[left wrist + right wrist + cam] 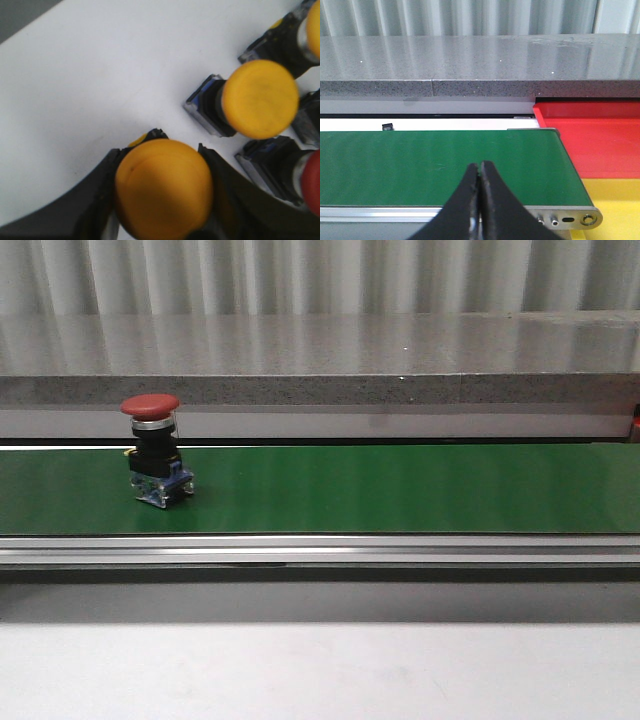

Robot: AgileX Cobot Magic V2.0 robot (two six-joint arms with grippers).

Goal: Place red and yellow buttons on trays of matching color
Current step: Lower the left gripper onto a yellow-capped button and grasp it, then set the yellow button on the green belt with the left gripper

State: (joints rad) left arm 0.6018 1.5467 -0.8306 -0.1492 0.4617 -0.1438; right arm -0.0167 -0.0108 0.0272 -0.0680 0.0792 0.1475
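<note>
A red button [153,447] with a black body stands upright on the green belt [400,490] at its left part in the front view; neither gripper shows there. In the left wrist view my left gripper [165,187] is shut on a yellow button [162,187], its dark fingers [95,200] against both sides of the cap, over a white surface [100,90]. Another yellow button [257,100] lies beside it, apart. My right gripper [479,167] is shut on nothing, above the belt's near edge. A red tray [592,140] and a yellow tray [615,200] sit past the belt's end.
More buttons crowd one side of the left wrist view: a yellow one [312,27] at the corner, a red cap [312,182] and a black body [272,165]. A grey speckled ledge [320,365] runs behind the belt. A metal rail [320,552] fronts it.
</note>
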